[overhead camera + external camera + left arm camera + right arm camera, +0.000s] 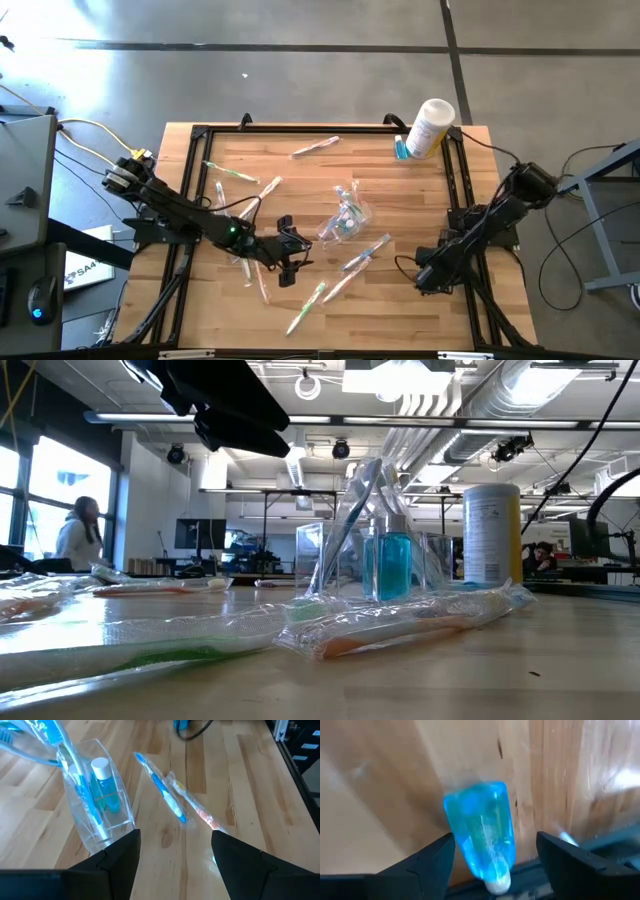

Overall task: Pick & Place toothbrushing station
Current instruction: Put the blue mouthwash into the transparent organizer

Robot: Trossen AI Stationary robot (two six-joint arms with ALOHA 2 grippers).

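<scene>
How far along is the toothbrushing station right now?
Done: the clear holder mid-table already holds a brush and a teal tube. In hand: nothing; the right gripper is open around a blue tube at the table's right edge, and the left gripper is open near the holder. Left: several wrapped toothbrushes lie scattered.
</scene>
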